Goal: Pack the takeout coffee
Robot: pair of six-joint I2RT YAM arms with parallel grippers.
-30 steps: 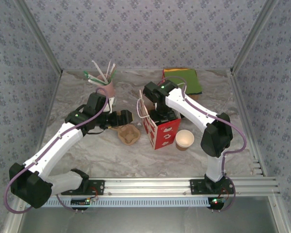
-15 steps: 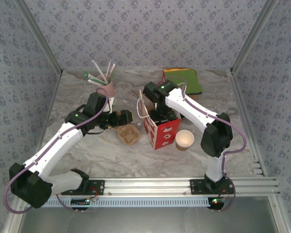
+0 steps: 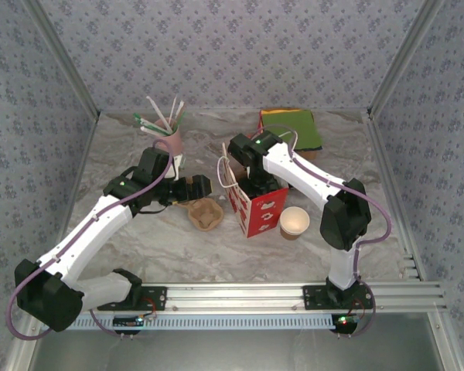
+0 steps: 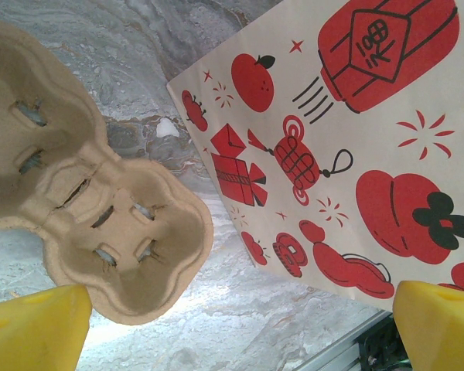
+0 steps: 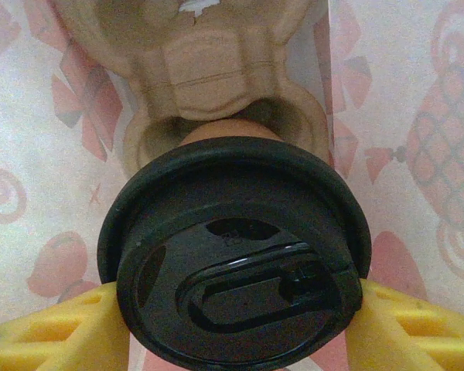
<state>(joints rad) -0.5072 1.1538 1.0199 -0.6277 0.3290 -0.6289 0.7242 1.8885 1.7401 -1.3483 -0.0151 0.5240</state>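
The takeout coffee [image 5: 236,263], a brown cup under a round black lid, hangs inside the red-and-white paper bag [image 3: 259,210]. My right gripper [image 5: 236,328] is shut on it, with one yellow finger [image 5: 62,332] pressed to each side of the lid. Below the cup, a pulp cup carrier [image 5: 216,69] lies at the bottom of the bag. In the top view my right gripper [image 3: 255,182] reaches down into the bag's mouth. My left gripper [image 4: 236,332] is open and holds nothing, well above the table between a second pulp carrier [image 4: 85,209] and the bag's printed wall [image 4: 356,139].
A lidless brown cup with a cream inside [image 3: 294,222] stands right of the bag. The loose carrier [image 3: 205,214] lies just left of the bag. A pink cup of straws [image 3: 168,143] stands at the back left. Folded green and red cloths [image 3: 294,127] lie at the back right.
The right wrist has shifted very slightly over the bag, still holding the cup. The left arm has not moved.
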